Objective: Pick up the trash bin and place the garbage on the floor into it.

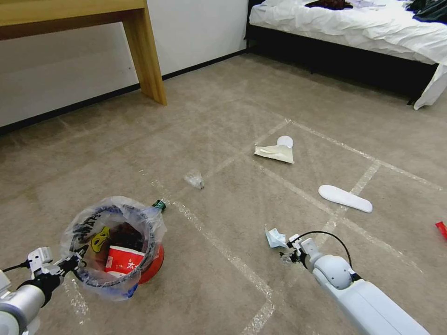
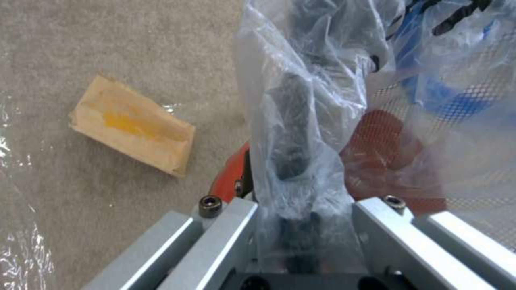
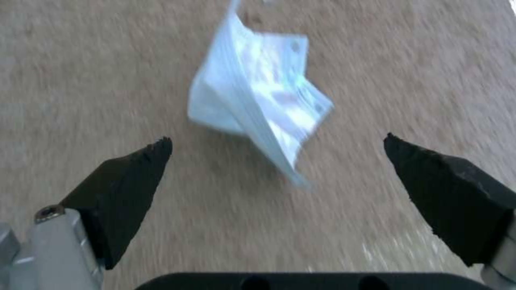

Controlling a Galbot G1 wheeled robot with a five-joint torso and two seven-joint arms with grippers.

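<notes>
From the head camera, the left pincer (image 1: 70, 264) sits low on the robot's left, pinching the bag-lined rim of the trash bin (image 1: 151, 265). The small red bin is tilted, its mouth turned up toward the camera, and a red-and-white wrapper (image 1: 122, 261) lies inside it with other dark litter. A green-capped bottle (image 1: 157, 206) pokes up behind the far rim. The right pincer (image 1: 285, 249) reaches down on the robot's right, just beside a crumpled blue-white face mask on the floor (image 1: 223, 116). Farther out on the taped carpet lie a small clear bottle (image 1: 194, 179), a tan paper bag (image 1: 274, 152) with a white round piece (image 1: 285, 141) touching its far edge, and a white insole (image 1: 345, 198). A red scrap (image 1: 441, 229) shows at the right edge. A wooden counter leg (image 1: 145, 56) stands by the wall, and a bed (image 1: 354, 23) with white sheets stands at the far right.

From the left wrist camera, the pincer's dark fingers (image 2: 290, 133) are pressed together on the clear bag liner (image 2: 322, 80), with the red bin wall (image 2: 228, 177) right beside them. A tan paper bag (image 2: 132, 125) lies flat on the carpet near the bin.

From the right wrist camera, the black fingertips (image 3: 134, 177) are spread wide, hanging above the carpet. The blue-white face mask lies just ahead of them, in line with the gap and touched by neither.
</notes>
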